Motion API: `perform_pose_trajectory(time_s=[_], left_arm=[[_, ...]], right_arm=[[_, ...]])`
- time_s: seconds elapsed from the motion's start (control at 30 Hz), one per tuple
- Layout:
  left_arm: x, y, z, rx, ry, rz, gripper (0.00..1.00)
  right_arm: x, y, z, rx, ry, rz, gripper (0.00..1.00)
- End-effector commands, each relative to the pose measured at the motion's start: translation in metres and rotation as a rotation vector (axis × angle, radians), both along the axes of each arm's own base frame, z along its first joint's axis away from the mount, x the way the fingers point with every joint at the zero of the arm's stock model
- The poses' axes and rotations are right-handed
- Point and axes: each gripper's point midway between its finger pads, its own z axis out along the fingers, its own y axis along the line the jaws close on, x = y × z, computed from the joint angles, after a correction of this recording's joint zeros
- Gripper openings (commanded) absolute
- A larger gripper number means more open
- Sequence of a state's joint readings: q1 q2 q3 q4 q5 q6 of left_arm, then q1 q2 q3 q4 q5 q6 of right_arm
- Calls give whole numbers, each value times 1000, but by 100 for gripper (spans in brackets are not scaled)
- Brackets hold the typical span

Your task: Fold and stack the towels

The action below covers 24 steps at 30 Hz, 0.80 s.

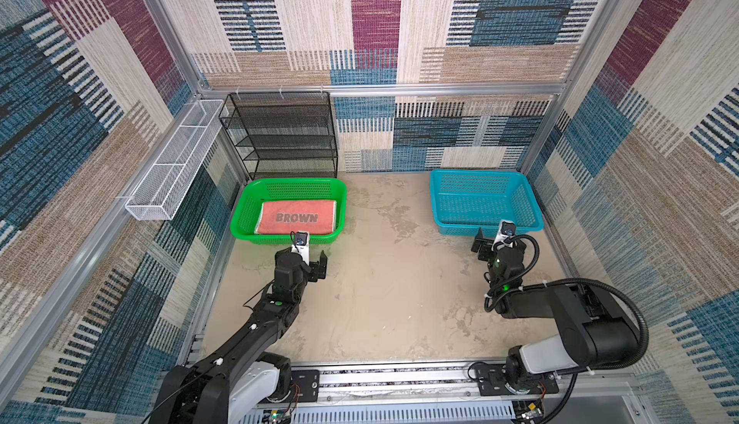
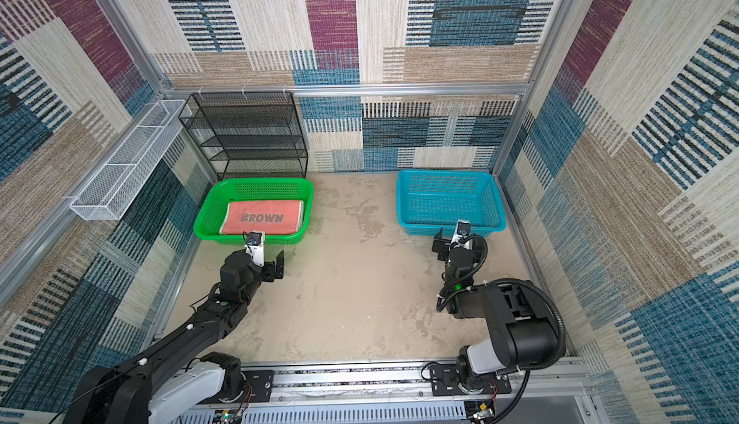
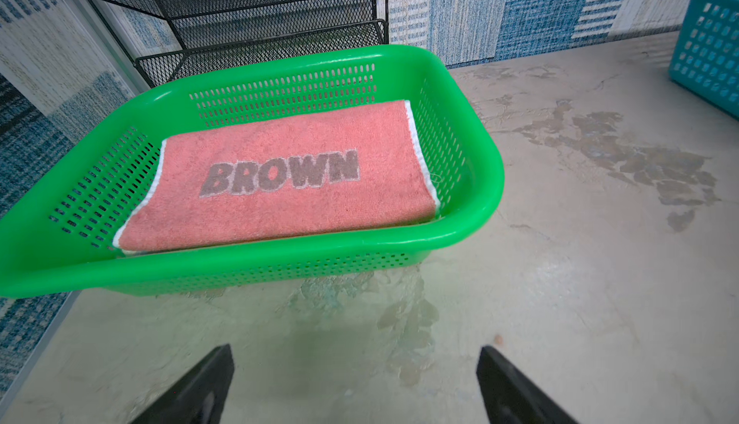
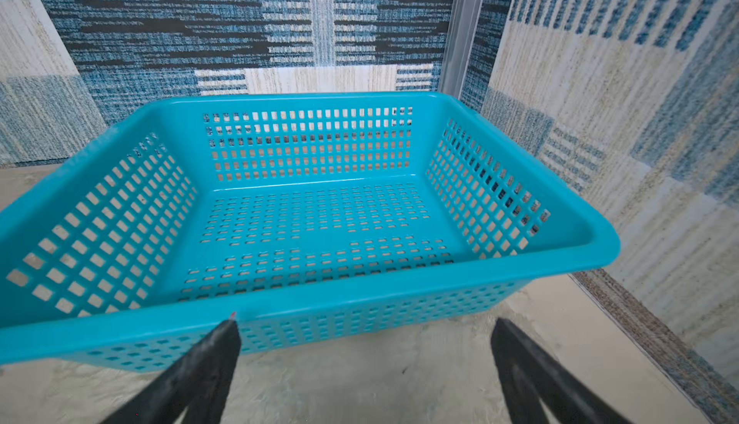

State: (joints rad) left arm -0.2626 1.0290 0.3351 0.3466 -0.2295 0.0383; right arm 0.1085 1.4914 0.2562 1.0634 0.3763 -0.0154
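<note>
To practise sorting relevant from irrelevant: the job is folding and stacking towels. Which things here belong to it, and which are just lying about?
Belongs: folded coral terry towel lettered BROWN, lying in the green plastic basket.

Lying about: turquoise plastic basket, holding nothing; black wire-mesh shelf rack; white wire-mesh wall tray.

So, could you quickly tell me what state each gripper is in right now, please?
Left gripper: open, holding nothing.
Right gripper: open, holding nothing.

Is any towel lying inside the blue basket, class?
No: the right wrist view looks straight into the blue basket and shows only its bare perforated floor and walls, with no cloth in it.
</note>
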Motion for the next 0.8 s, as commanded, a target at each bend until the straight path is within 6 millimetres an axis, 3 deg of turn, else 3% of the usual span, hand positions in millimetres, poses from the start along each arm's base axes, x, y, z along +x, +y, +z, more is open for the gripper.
perform_pose_trajectory(time_s=[0.0, 0.27, 0.33, 0.4, 0.43, 0.47, 0.6, 0.77], left_arm=[[4, 0, 7, 11, -27, 1, 99], [7, 0, 7, 14, -14, 5, 99], [9, 1, 7, 18, -12, 11, 99], [13, 1, 9, 20, -12, 10, 99], [15, 0, 8, 20, -10, 2, 99], [17, -1, 7, 20, -9, -4, 99], [30, 6, 1, 8, -16, 24, 99], [49, 19, -14, 41, -8, 85, 99]], right_arm=[[12, 11, 26, -5, -99, 84, 100], [22, 30, 19, 15, -55, 271, 100], [16, 35, 23, 12, -82, 318, 100], [-6, 45, 27, -15, -163, 398, 100], [-13, 45, 30, -19, -204, 400, 100], [-12, 47, 22, -19, -151, 411, 100], [1, 35, 20, 10, -126, 342, 100], [1, 35, 19, 12, -122, 341, 100]])
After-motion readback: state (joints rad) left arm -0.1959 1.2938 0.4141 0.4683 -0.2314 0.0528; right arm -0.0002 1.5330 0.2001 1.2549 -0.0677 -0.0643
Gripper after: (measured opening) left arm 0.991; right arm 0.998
